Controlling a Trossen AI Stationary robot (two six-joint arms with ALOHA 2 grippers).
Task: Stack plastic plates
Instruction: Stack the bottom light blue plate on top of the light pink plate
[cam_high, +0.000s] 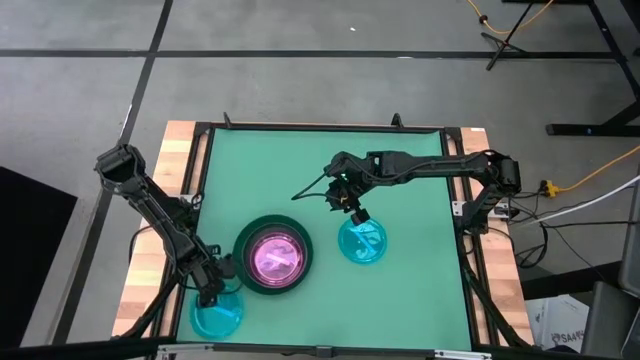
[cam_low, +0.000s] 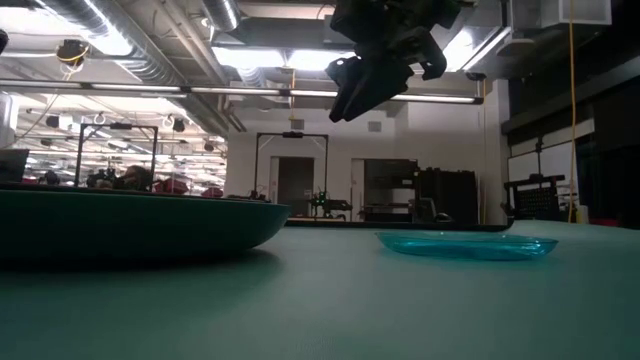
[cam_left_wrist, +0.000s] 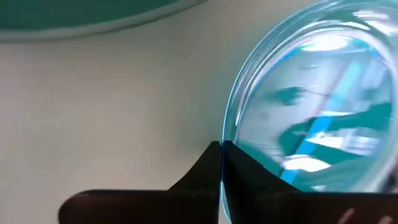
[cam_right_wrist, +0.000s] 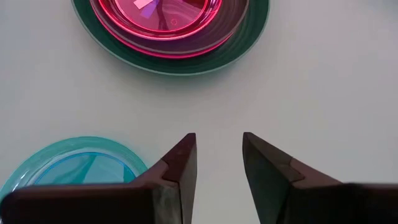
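At the table's near left corner, left gripper (cam_high: 214, 291) down low, fingers pinched tight on the rim of a cyan plate (cam_high: 217, 313); in the left wrist view the two dark fingertips (cam_left_wrist: 219, 163) meeting on that plate's clear blue edge (cam_left_wrist: 311, 106). Plate lying wholly on the green mat (cam_high: 420, 290), close to its near left corner, touching or nearly touching the stack beside it.

Just beside that, toward the middle of the near edge, a stack of plates: large dark green plate (cam_high: 245, 243) at the bottom, pink plates (cam_high: 274, 255) nested inside it, glowing magenta. Exact count of pink plates impossible to tell. Seen from the right wrist as a green ring (cam_right_wrist: 249, 43) around pink discs (cam_right_wrist: 161, 15).

Further along, right of centre, a second cyan plate (cam_high: 362, 241) flat on the mat, well apart from the stack; in the low view a shallow blue dish (cam_low: 465, 244) beyond the dark stack rim (cam_low: 140, 222).

Above the far side of that second plate, right gripper (cam_high: 351, 212) raised off the mat, fingers (cam_right_wrist: 183, 162) parted to a middling gap, holding nothing. Same gripper hanging high in the low view (cam_low: 365, 85).
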